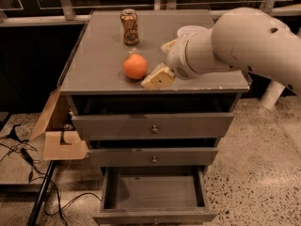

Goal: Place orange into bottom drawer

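Your arm (244, 41) reaches across the grey cabinet (94, 74), gripper beside the orange.
Below, the bottom drawer (155, 192) stands pulled out, and you can see its bare floor. Your gripper (157, 63) hangs low over the cabinet top, fingers spread and grasping nothing, the lower finger (157, 77) just right of the orange (135, 66). The orange sits on the top near the front edge, with a brown drink can (129, 26) upright behind it.

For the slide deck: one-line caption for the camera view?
Robot's cream two-finger gripper, open, beside the round orange fruit on the grey cabinet top; bottom grey drawer pulled open.
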Action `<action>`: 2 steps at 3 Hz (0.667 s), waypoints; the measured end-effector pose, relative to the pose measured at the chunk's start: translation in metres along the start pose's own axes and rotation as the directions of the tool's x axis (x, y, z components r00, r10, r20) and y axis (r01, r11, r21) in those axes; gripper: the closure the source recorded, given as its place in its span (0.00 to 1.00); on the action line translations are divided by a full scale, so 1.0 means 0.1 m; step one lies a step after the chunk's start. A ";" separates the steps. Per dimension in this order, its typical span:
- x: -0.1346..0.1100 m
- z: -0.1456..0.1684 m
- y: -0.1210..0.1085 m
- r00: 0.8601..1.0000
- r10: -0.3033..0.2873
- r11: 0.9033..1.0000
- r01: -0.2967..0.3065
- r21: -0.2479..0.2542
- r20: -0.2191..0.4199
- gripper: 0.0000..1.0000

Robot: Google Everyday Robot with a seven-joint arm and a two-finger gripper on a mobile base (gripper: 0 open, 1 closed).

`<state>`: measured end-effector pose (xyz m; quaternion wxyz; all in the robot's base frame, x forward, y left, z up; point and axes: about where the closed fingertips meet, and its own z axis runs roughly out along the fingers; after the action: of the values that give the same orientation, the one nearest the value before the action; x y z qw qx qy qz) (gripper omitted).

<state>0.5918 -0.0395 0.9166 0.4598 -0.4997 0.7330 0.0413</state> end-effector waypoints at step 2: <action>-0.02 0.32 -0.01 0.999 0.018 1.000 -0.017 -0.023 0.042 0.06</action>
<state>0.6128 -0.0216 0.9004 0.4692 -0.4974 0.7269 0.0640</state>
